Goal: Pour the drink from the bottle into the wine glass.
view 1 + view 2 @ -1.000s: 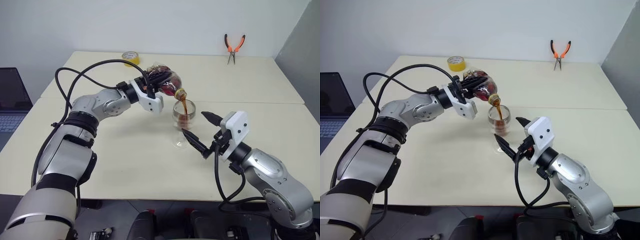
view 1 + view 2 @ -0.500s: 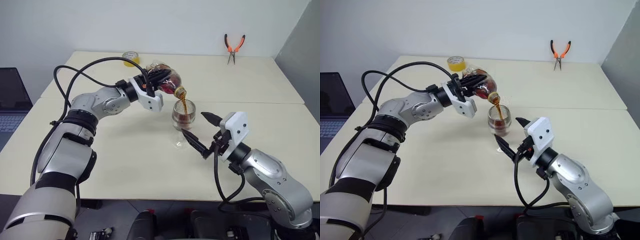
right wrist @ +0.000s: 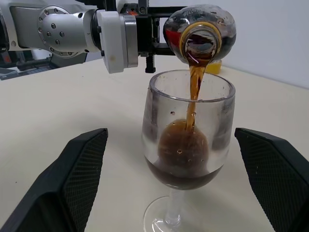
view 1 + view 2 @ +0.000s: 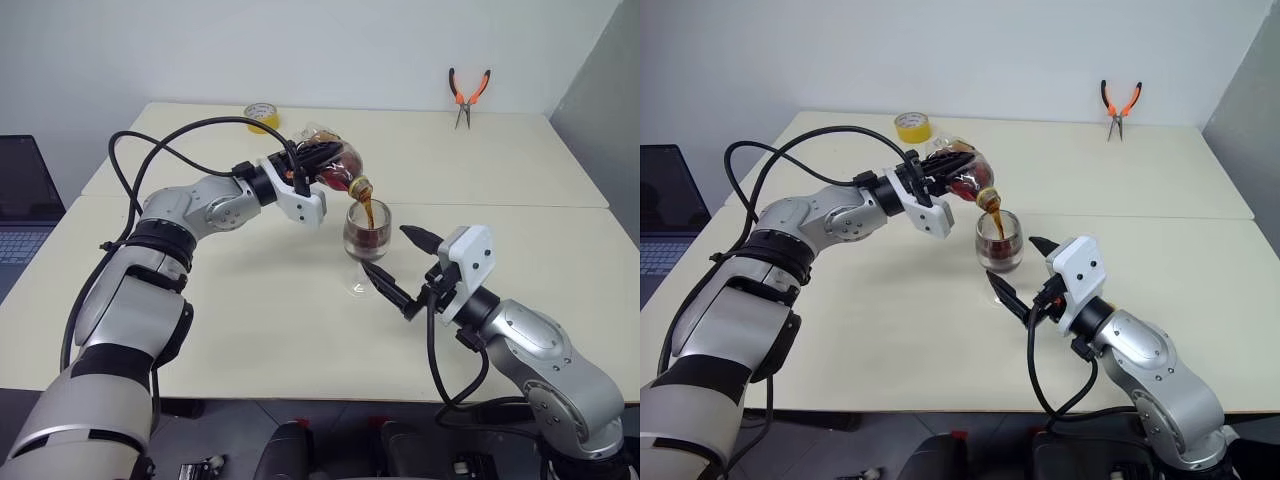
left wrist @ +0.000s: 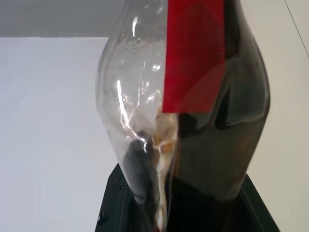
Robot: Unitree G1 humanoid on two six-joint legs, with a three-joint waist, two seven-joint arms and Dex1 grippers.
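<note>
The left end effector [image 4: 318,158] is clamped on the round body of the bottle [image 4: 335,165] and holds it tipped over, neck pointing down toward the wine glass [image 4: 365,245]. The bottle mouth sits just above the glass rim — a thin stream of the drink [image 3: 193,94] falls from it into the bowl. In the left wrist view the bottle [image 5: 193,96] is seen lengthwise, with dark liquid filling one side, the other side clear, and the red label [image 5: 193,53] across it.

The wine glass stands upright on the worktop [image 4: 250,320], its foot flat on the surface. Dark liquid has collected in the lower part of the bowl, with bubbles on the inner wall.

The right end effector [image 4: 400,268] is spread wide and holds nothing. Its two fingers [image 3: 79,169] stand one on each side of the glass stem — neither touches the glass.

At the far side of the worktop lie a yellow tape roll [image 4: 261,115] and orange-handled pliers [image 4: 467,95], both well apart from the glass. A laptop [image 4: 25,215] is at the left edge.
</note>
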